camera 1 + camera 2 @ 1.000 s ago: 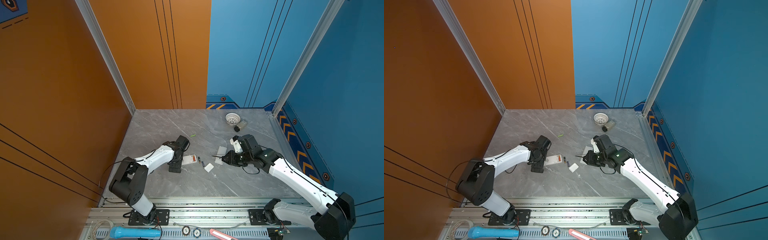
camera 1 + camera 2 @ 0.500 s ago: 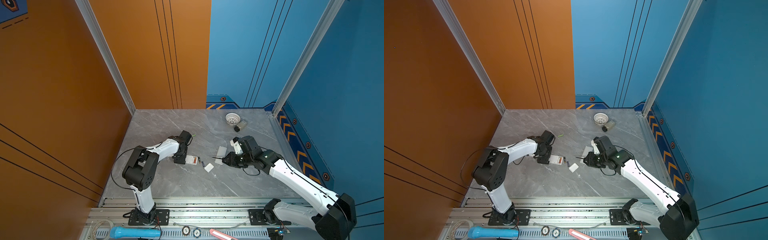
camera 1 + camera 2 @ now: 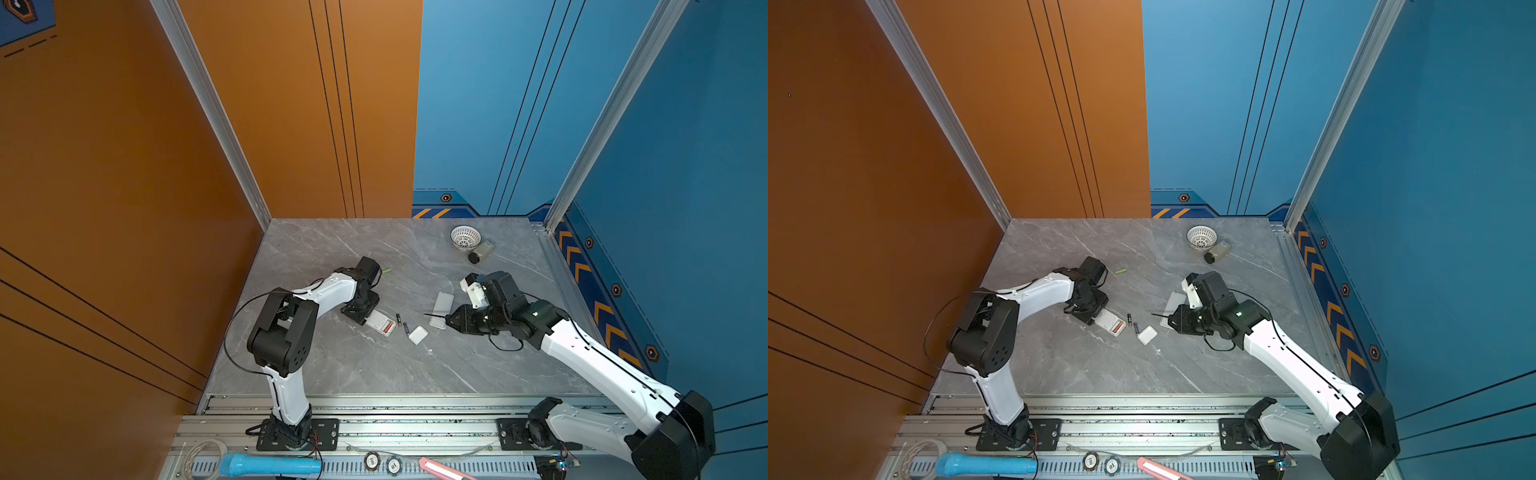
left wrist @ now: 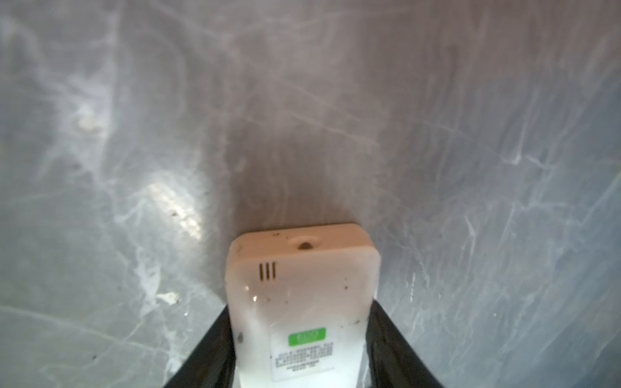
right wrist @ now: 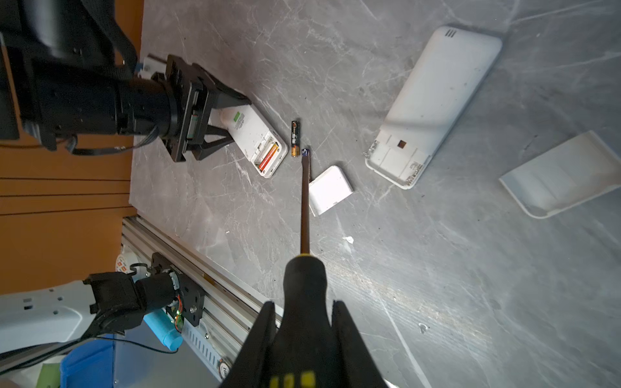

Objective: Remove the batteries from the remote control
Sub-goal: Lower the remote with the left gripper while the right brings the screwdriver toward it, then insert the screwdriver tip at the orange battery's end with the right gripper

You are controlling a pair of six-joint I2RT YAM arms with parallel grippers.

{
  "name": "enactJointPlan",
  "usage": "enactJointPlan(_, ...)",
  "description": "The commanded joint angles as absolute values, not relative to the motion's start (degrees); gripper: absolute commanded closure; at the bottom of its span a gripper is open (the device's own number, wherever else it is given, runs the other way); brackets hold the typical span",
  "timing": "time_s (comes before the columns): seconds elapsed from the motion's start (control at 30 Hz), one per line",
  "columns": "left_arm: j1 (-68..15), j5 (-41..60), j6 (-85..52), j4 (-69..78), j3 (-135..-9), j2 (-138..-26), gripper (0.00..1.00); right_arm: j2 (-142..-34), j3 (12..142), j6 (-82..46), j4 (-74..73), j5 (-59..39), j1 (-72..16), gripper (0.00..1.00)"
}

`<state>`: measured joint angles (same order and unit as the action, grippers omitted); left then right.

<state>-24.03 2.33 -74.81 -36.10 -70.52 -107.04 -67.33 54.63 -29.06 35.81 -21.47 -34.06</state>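
Left gripper (image 3: pixel 363 316): low on the grey table (image 3: pixel 353 365), fingers (image 4: pixel 215 346) pressed against the two long sides of the white remote (image 3: pixel 380 322) at its labelled end. Remote lies flat, back side up, with its battery bay open at the free end.

Green battery (image 3: pixel 387 270): loose on the table, behind the remote and well apart from it.

Orange-red battery (image 5: pixel 268 158): seated in the remote's open bay.

Black-and-gold battery (image 5: pixel 295 138): on the table just beside the remote's open end, not touching it.

Bluish battery (image 3: pixel 406 327): next out from the remote; partly hidden by the screwdriver tip in the right wrist view.

Small white cover (image 3: pixel 418 335): just past the bluish battery.

Second remote (image 3: pixel 442 303): further right of the first, back side up.

Right gripper (image 5: pixel 304 319): fingers clamped on the black handle of the screwdriver (image 5: pixel 305 208). Shaft points toward the remote, and in both top views the tip stops short of it.
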Motion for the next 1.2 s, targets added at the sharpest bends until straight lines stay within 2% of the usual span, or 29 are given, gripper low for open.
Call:
enactJointPlan(0.0, -24.2, 9.5, -47.6, -39.8, -75.7, -110.0, 0.88, -69.9, 58.9, -13.1, 39.4, -22.6, -37.2, 1.00)
enactJointPlan(0.13, -25.5, 7.7, -30.3, -45.6, -80.1, -112.5, 1.00, -73.6, 62.1, -0.6, 41.0, -19.7, -43.6, 1.00)
enactJointPlan(0.23, -27.3, 4.4, -20.7, -49.5, -83.6, -115.8, 1.00, -77.5, 64.7, 5.8, 41.7, -14.5, -48.9, 1.00)
enactJointPlan(0.4, -30.8, -1.3, -10.1, -52.3, -86.6, -119.0, 1.00, -84.1, 68.9, 7.4, 41.6, -11.4, -50.9, 1.00)
enactJointPlan(0.73, -31.3, -1.0, -7.9, -52.3, -89.4, -120.2, 1.00, -94.2, 75.4, 6.0, 40.2, -10.4, -53.2, 1.00)
enactJointPlan(1.17, -30.2, 1.8, -9.2, -52.1, -91.9, -121.2, 1.00, -97.7, 78.2, 4.2, 37.4, -6.5, -52.9, 1.00)
